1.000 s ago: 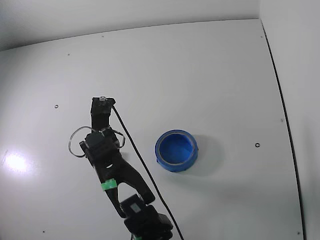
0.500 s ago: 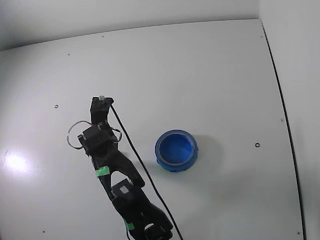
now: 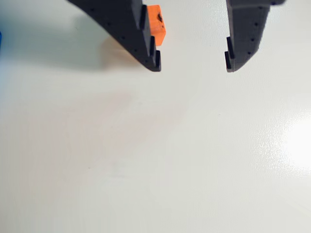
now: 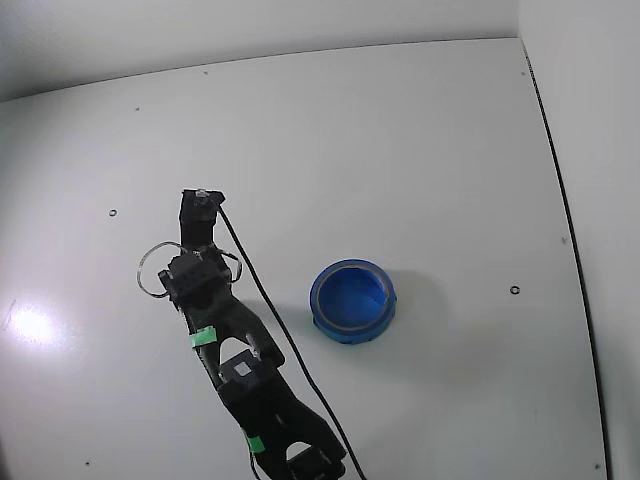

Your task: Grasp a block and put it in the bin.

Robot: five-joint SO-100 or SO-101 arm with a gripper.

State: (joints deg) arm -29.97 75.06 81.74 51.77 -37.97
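Black 2-finger end effector (image 3: 193, 65) is part open, gripping nothing. Small orange plastic cube (image 3: 157, 24) lies beyond the wrist-view left finger, off-centre. Risk: closing leaves it on the white counter (image 3: 155, 160).

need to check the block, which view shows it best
The wrist view: the block shows as an orange cube beside the left finger of the open gripper, partly hidden by it. In the fixed view the arm covers that spot, so no block is visible.
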